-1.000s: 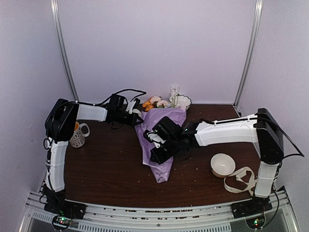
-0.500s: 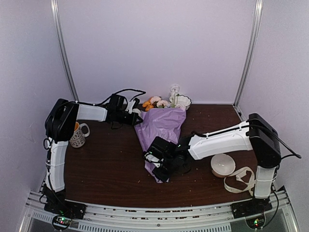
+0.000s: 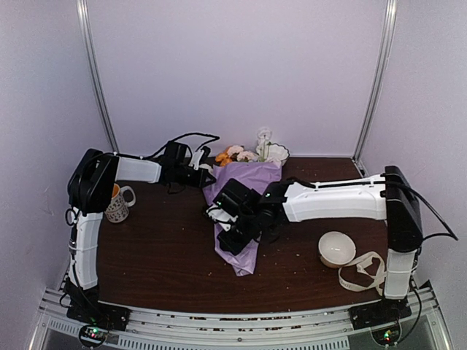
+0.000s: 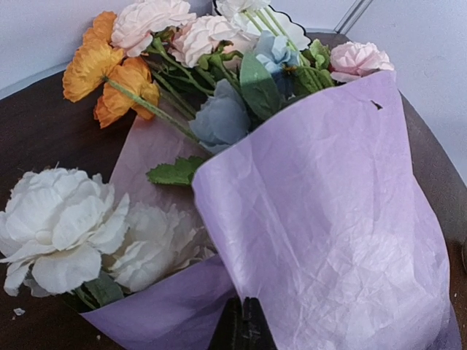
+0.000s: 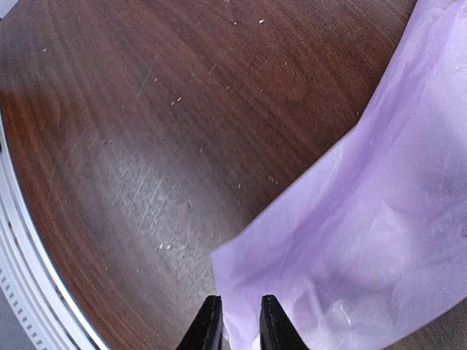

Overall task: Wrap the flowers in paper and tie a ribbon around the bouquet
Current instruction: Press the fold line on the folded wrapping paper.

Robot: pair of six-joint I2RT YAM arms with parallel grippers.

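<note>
The bouquet [image 3: 246, 182] lies in the middle of the table [image 3: 160, 248], its wide end far and its narrow tip near. The flowers [image 4: 219, 120], orange, pink, white and pale blue, poke out of the far end, close to the back wall. The lilac paper [image 4: 328, 219] is folded round their stems in 2 overlapping flaps.

The left claw [image 4: 244, 324] is at the far left edge of the wrap, closed tight where the 2 flaps meet, and seems to pinch the sheet there. The right claw [image 5: 240, 310] hangs over the near left side of the wrap, its fingers a narrow gap apart above the paper's corner edge, gripping nothing.

The ribbon [image 3: 365, 271] lies loose at the near right of the table, just beside a white bowl [image 3: 336, 248]. A mug [image 3: 118, 204] stands at the left edge.
</note>
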